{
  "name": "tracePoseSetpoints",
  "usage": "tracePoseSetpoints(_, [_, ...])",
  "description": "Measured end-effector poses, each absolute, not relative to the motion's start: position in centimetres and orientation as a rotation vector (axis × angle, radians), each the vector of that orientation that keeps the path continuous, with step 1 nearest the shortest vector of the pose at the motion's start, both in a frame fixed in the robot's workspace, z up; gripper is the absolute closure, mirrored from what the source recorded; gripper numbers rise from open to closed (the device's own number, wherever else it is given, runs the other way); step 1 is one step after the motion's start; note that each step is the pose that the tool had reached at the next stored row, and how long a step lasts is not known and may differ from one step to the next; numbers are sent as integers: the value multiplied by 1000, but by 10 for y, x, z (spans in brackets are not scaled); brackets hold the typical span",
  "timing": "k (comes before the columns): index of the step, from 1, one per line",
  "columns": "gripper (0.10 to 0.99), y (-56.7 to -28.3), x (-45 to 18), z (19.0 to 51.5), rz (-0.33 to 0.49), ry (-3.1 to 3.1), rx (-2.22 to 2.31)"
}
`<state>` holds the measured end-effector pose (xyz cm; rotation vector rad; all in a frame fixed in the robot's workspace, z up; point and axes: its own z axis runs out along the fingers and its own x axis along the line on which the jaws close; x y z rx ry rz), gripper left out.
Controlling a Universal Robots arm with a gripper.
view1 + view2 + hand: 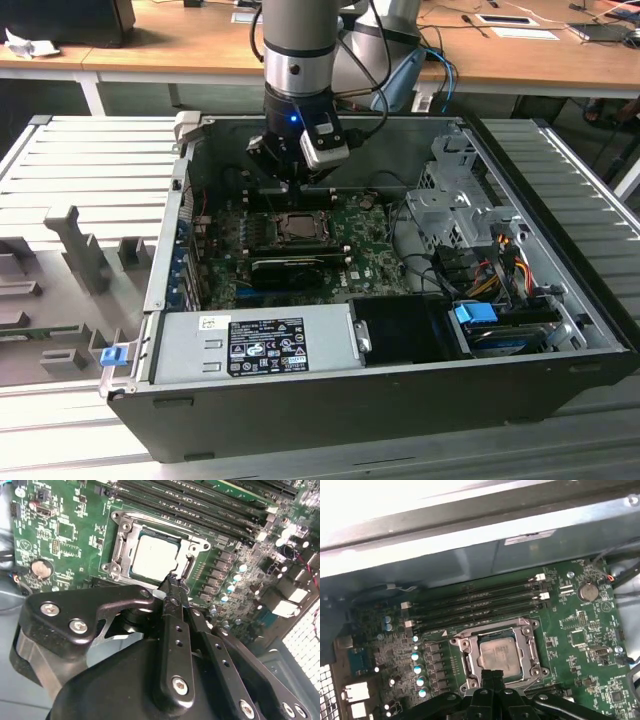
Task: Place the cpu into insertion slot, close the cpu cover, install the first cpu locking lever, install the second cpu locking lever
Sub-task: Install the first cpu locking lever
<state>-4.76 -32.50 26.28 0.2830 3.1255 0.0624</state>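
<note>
Squarely, cpu (152,555) lies flat, top-up, in insertion slot (120,547).

A robotics lab: open computer case (400,400) on slatted metal bench (100,150), wooden desks (180,45) behind

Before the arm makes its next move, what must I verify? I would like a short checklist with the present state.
1. cpu seated flat in the insertion slot: ok.
2. cpu cover down around the chip: ok.
3. locking levers latched: cannot tell.
4. gripper at the socket's edge, jaws together: ok.
</note>
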Motion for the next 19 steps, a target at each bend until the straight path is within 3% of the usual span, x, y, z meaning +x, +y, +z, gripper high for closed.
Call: tracePoseSetpoints(19, [980, -325, -94, 261, 70, 3140, 72])
